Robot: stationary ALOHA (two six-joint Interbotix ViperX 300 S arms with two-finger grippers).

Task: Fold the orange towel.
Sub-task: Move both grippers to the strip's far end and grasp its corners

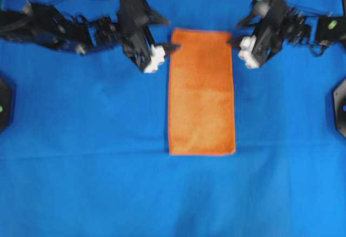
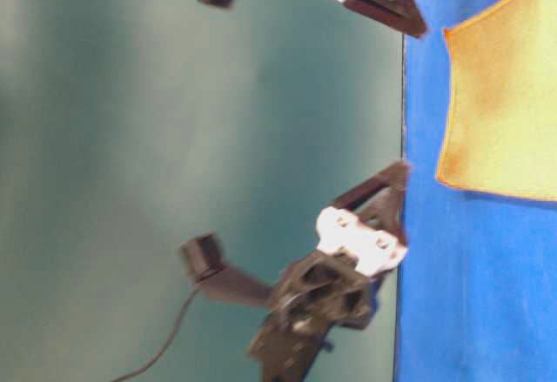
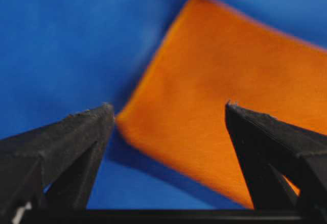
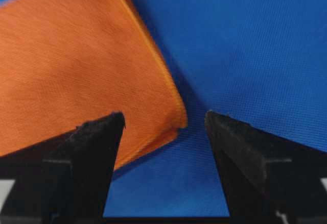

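The orange towel (image 1: 201,91) lies flat as a long narrow rectangle on the blue cloth, running from the far middle toward me. It also shows in the table-level view as the towel (image 2: 505,95). My left gripper (image 1: 173,34) hovers at the towel's far left corner, open, with nothing between its fingers. The left wrist view has that corner of the towel (image 3: 230,81) lying below the spread left gripper (image 3: 168,106). My right gripper (image 1: 235,32) is at the far right corner, also open and empty. Under the right gripper (image 4: 164,115) the hemmed corner of the towel (image 4: 76,66) lies doubled.
The large blue cloth (image 1: 81,140) covers the whole table. Black fixtures sit at the left edge (image 1: 2,105) and the right edge (image 1: 340,107). Both arms reach in from the far corners.
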